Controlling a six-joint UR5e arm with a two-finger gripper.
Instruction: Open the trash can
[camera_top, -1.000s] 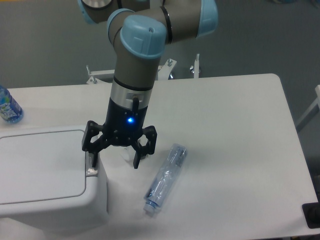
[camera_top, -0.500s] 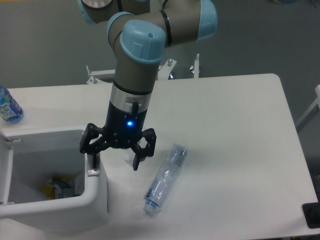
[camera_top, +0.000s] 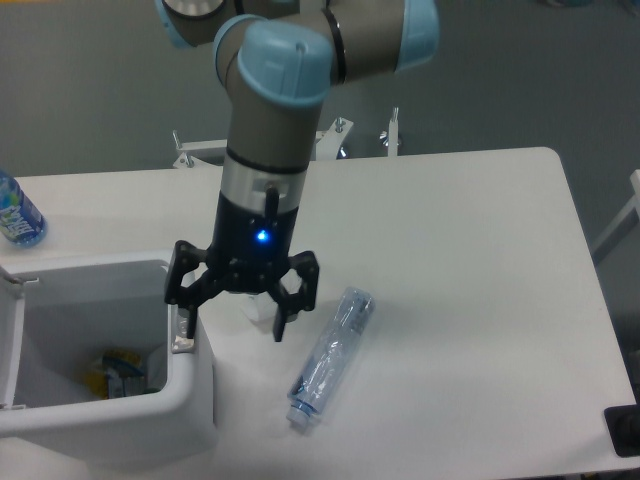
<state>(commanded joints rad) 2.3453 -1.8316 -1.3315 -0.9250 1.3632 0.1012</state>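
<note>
The trash can (camera_top: 190, 400) is white, with yellow and dark scraps inside it. The hand (camera_top: 232, 325) is black, a blue light glowing just above it. The arm (camera_top: 270, 130) is grey with pale blue caps. The lying bottle (camera_top: 330, 355) is clear with a bluish tint. The upright bottle (camera_top: 17, 212) is blue, and the table (camera_top: 450, 260) white.
</note>
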